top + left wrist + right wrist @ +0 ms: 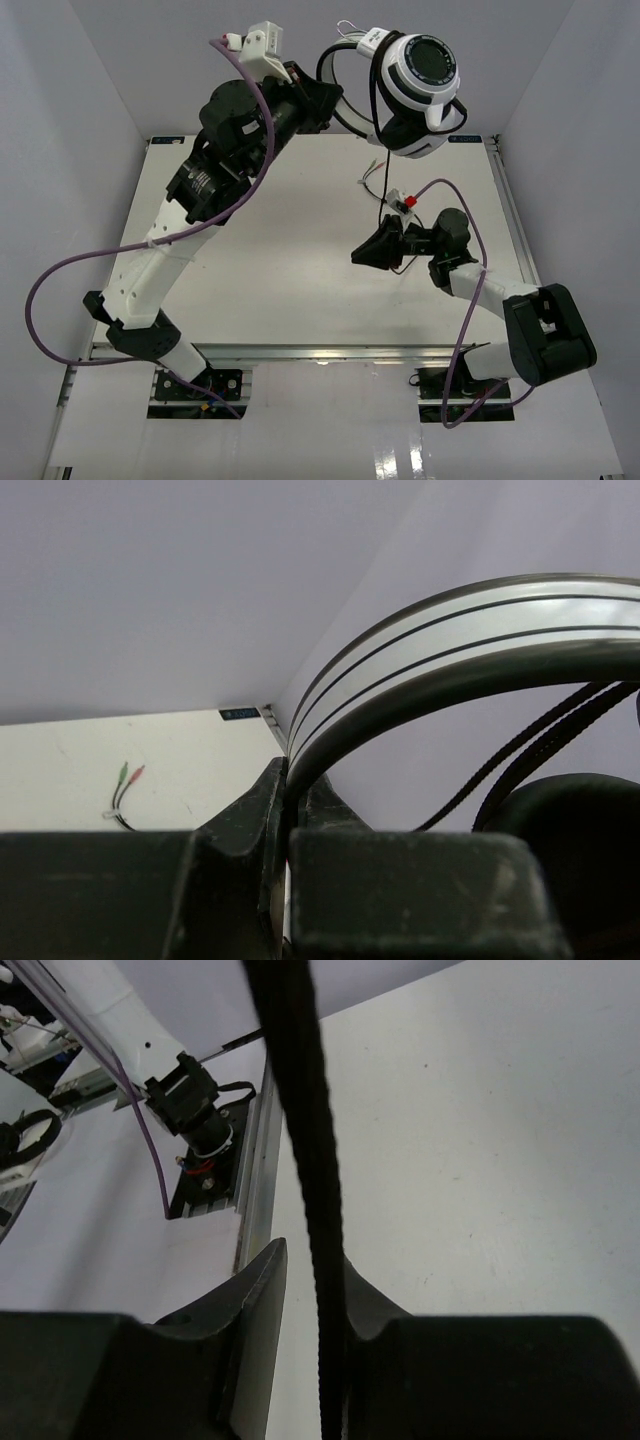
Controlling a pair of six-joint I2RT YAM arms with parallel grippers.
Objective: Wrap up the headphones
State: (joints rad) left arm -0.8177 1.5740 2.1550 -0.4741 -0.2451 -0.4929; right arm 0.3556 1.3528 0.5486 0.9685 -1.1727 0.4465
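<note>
Headphones hang at one o'clock, left hand (330, 102) pinching their headband (450, 630). Right hand (362, 254) is closing on the cable (300, 1110).

White table (300, 250) in front of me, a plain matte top with a few small specks. A metal rail (300, 352) runs along its near edge at 6 o'clock. There's a small dark label (462, 138) by the far right corner, about 2 o'clock. At 1 o'clock from centre the thin black cable (124, 822) end lies flat on the top, its green and pink plugs (130, 772) side by side and a pale tie (110, 814) just behind them.
</note>
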